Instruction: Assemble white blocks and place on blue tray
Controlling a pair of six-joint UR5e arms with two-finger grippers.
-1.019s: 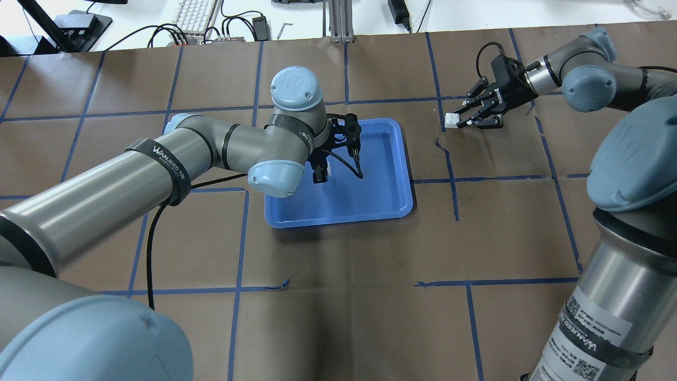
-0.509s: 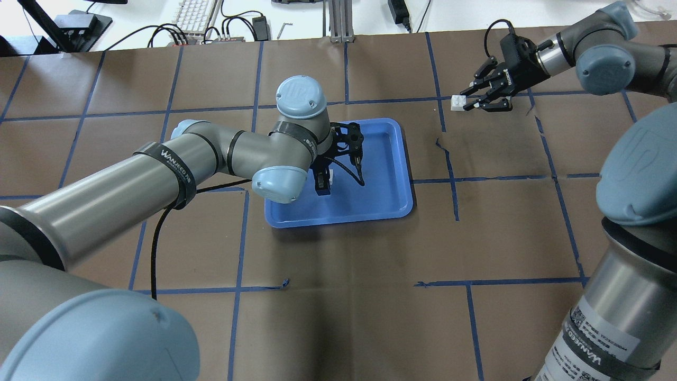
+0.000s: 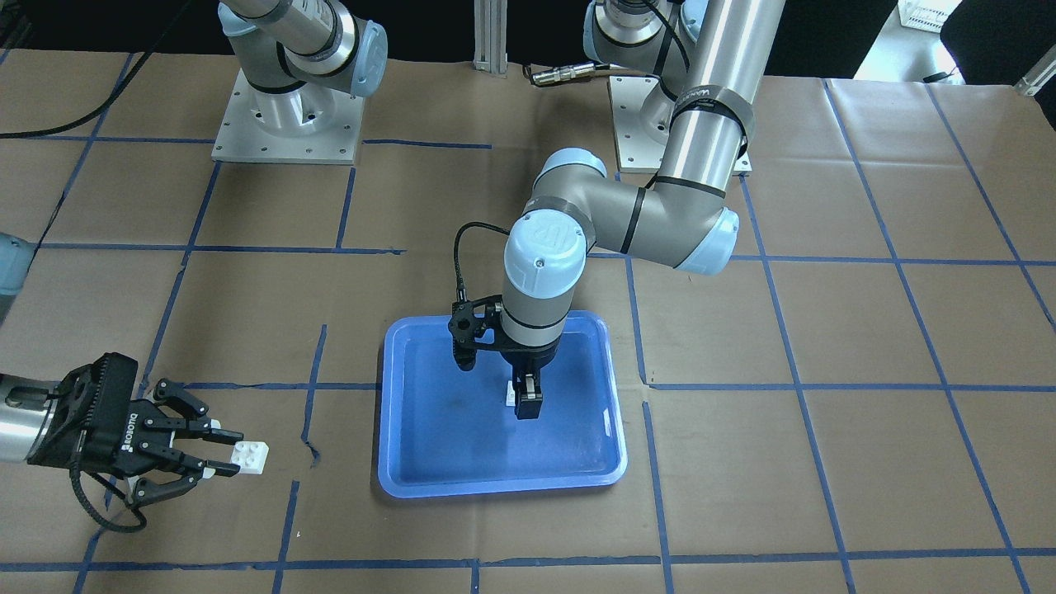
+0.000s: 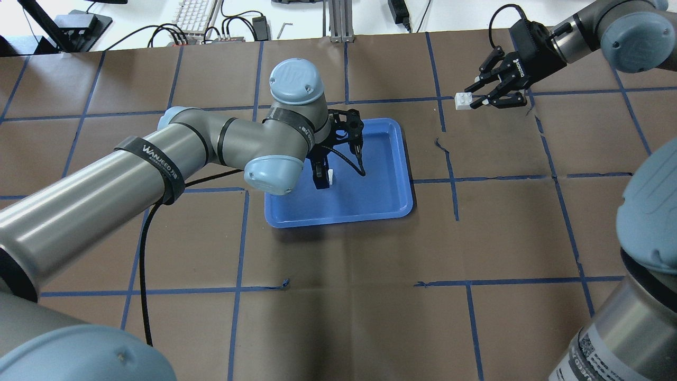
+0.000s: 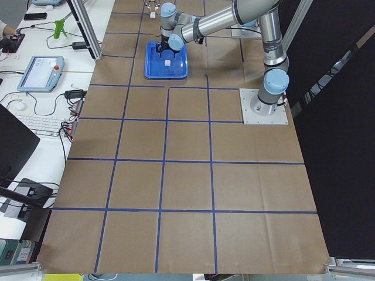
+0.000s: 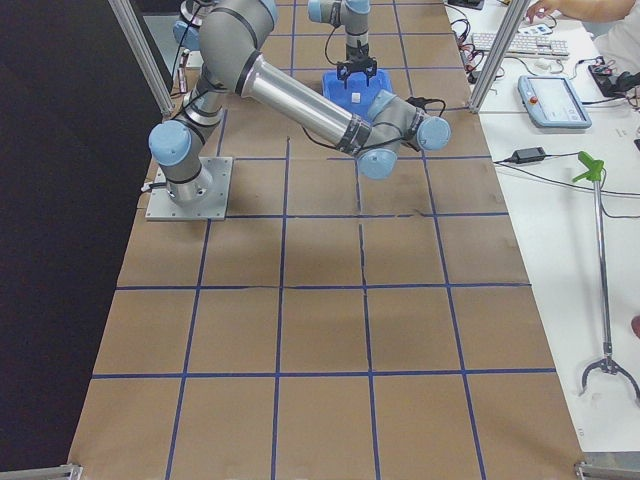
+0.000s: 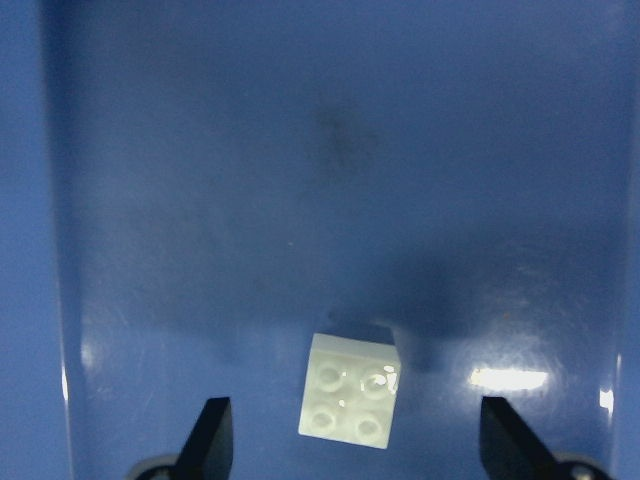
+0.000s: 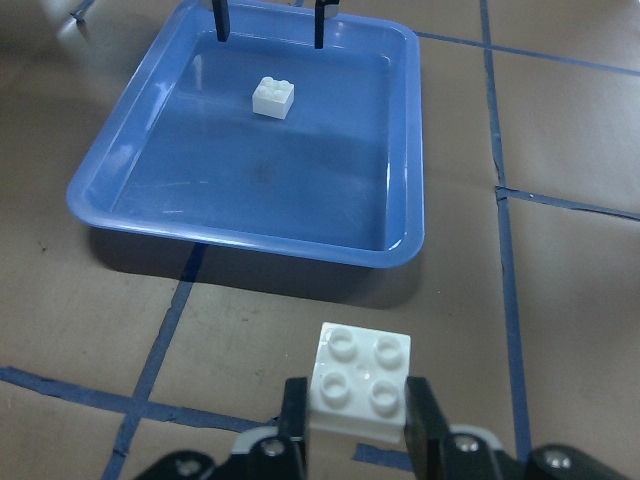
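My left hand (image 4: 322,179) hangs over the large blue plastic tray (image 4: 370,206), fingers apart — a small white studded plastic brick (image 7: 350,403) lies on the tray floor beneath. Farther right, my right hand (image 4: 477,98) is clamped on the second white brick (image 8: 360,380) — above the brown worktop (image 4: 338,264), well apart from the tray.

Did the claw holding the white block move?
Yes. The right gripper, shut on the white block, rose, mostly straight up from the table.
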